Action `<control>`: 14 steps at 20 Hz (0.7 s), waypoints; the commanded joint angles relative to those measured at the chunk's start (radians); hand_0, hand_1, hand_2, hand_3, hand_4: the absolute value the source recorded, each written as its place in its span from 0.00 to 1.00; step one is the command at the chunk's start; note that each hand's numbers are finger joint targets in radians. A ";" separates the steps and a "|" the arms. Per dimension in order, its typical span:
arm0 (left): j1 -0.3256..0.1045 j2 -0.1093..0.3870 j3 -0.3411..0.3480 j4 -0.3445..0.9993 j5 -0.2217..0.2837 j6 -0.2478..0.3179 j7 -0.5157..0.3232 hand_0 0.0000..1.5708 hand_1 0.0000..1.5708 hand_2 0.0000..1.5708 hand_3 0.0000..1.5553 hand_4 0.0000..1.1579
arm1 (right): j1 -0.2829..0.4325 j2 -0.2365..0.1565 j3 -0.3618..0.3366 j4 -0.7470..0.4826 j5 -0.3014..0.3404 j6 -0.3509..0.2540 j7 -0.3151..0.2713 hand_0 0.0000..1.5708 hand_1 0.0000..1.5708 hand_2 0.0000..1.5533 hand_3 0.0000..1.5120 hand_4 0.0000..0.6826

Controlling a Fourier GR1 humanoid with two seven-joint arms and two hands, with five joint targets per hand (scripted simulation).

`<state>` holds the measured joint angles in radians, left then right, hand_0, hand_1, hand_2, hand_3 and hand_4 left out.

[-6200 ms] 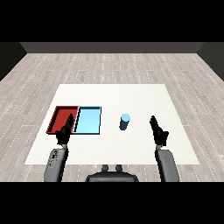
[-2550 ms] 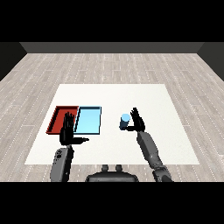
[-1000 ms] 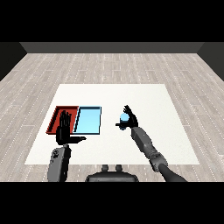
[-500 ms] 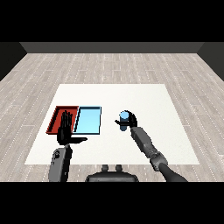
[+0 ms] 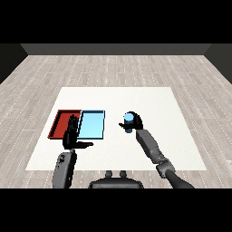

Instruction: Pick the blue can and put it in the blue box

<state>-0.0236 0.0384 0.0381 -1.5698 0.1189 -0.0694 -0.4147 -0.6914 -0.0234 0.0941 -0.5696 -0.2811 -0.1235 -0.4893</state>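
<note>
The blue can (image 5: pixel 129 120) is small and light blue, right of the two trays, with my right hand (image 5: pixel 135 123) curled round it from the right. Whether the can rests on the white table or is just off it cannot be told. The light blue tray (image 5: pixel 93 125) lies left of the can with nothing in it. My left hand (image 5: pixel 70 136) is open, fingers straight and pointing up, in front of the seam between the two trays.
The red tray (image 5: pixel 65 123) lies directly left of the light blue tray, touching it. The white table (image 5: pixel 149 99) stretches wide behind and to the right of the can. My left hand overlaps the front edge of the red tray.
My right hand reached in from the right side of the table and closed round the blue can. In the last second it has shifted slightly. The left hand moved a little to the right.
</note>
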 commanded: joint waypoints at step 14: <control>-0.095 -0.038 -0.162 0.138 -0.012 0.052 0.072 0.00 0.00 0.00 0.00 0.00 | 0.081 0.011 0.045 -0.411 0.085 -0.012 0.107 0.91 0.91 0.93 0.94 0.96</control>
<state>-0.1034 0.0022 -0.1046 -1.4446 0.1080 -0.0275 -0.3602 -0.6643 -0.0216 0.1225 -0.8606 -0.2225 -0.1246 -0.4266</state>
